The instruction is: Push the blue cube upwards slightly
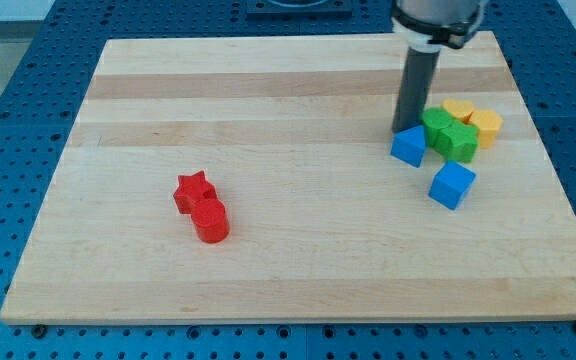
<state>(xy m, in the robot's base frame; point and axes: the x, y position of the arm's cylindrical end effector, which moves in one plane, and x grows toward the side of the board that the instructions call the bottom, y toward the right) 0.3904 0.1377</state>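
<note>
The blue cube (pixel 452 184) sits on the wooden board (pixel 298 250) at the view's right, a little below the cluster of blocks. My tip (pixel 405 128) rests at the cluster's upper left, just above a second blue block (pixel 408 147) of triangular look and next to the green blocks (pixel 450 134). The tip is above and to the left of the blue cube, apart from it.
Two green blocks and two yellow blocks (pixel 473 118) are bunched together at the right. A red star (pixel 194 190) and a red cylinder (pixel 211 220) touch each other at the lower left of the middle. The board's right edge is close to the cluster.
</note>
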